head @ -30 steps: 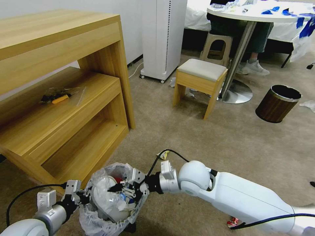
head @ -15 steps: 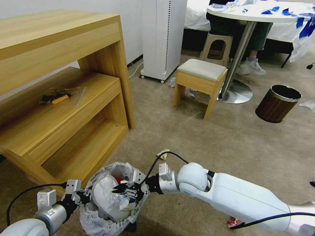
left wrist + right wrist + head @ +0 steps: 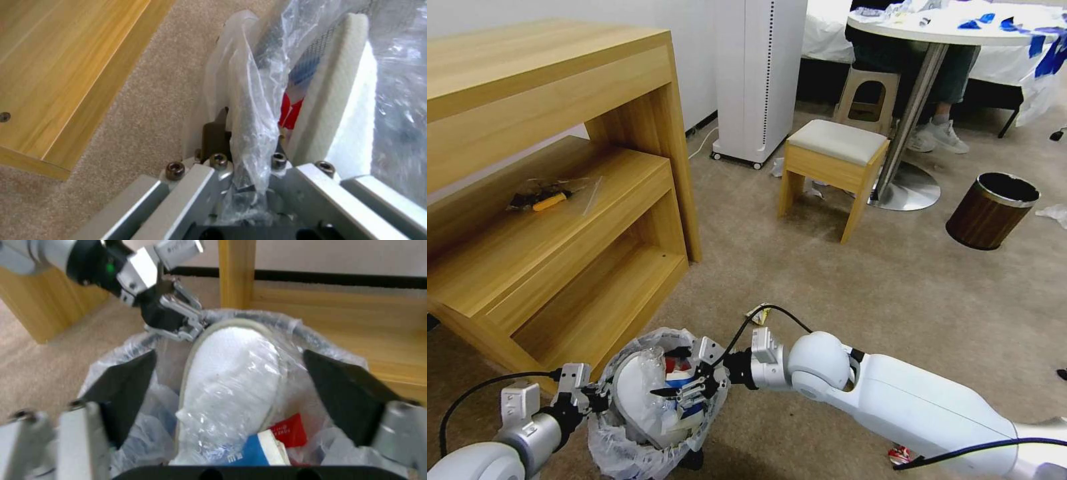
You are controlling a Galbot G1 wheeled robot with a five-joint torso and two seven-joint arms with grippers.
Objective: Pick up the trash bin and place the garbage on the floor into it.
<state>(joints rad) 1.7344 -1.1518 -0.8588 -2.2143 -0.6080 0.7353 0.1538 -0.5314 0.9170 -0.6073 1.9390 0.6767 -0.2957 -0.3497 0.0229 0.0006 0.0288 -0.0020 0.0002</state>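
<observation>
Left gripper is pinching the trash bin rim — right gripper is hovering wide open, empty, just above the white slipper inside.

No readable text; print on red wrapper illegible.

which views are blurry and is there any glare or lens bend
Head view: sharp, but wide-angle bend curves the shelf edges; soft sheen on the bin liner. Left wrist view: soft close up, liner blurred at the left gripper. Right wrist view: slightly soft, but the right gripper fingers and slipper are clear.
</observation>
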